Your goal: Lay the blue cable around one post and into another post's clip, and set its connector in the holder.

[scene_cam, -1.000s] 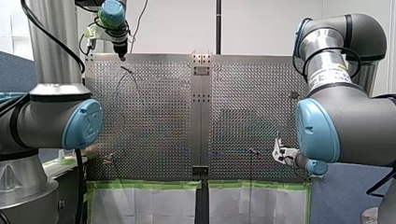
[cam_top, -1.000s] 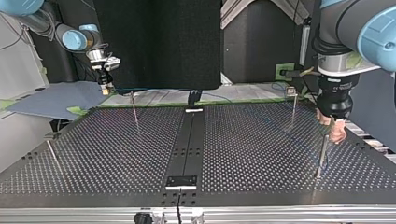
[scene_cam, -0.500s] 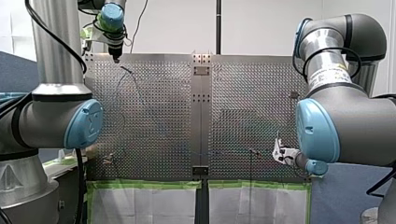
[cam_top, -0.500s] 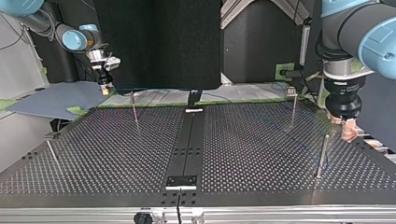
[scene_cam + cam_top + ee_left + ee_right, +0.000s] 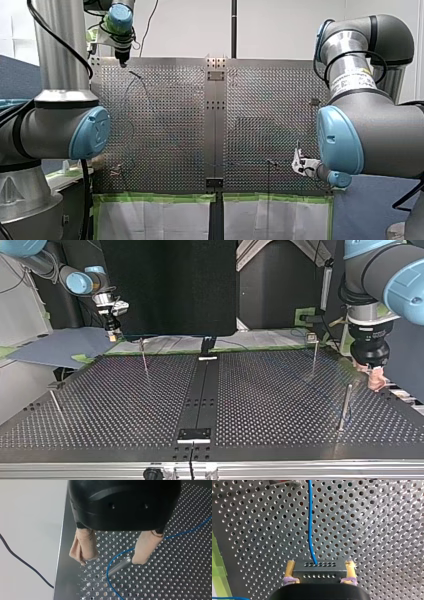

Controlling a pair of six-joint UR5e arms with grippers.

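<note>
Since a second ago my left gripper (image 5: 374, 382) has shifted off the post (image 5: 346, 407) toward the top view's right edge; over the last half second it shows no visible change. Nearest the arms' bases in the front view, my right gripper (image 5: 299, 164) sits low over the near edge of the perforated table (image 5: 125, 405). Right wrist view: its yellow pads (image 5: 290, 568) are clamped against both ends of the black connector (image 5: 318, 570). The blue cable (image 5: 310, 517) leaves the connector's front face and runs straight ahead over the holes. Across the table, at the far edge in the front view, hangs my left gripper. Left wrist view: its beige pads (image 5: 85, 545) stand wide apart with nothing held between them. Below the gap the post appears as a slanted rod, and the cable comes in from one side, passes behind one pad and curves around the post. Whether cable and pad touch, cannot tell.
</note>
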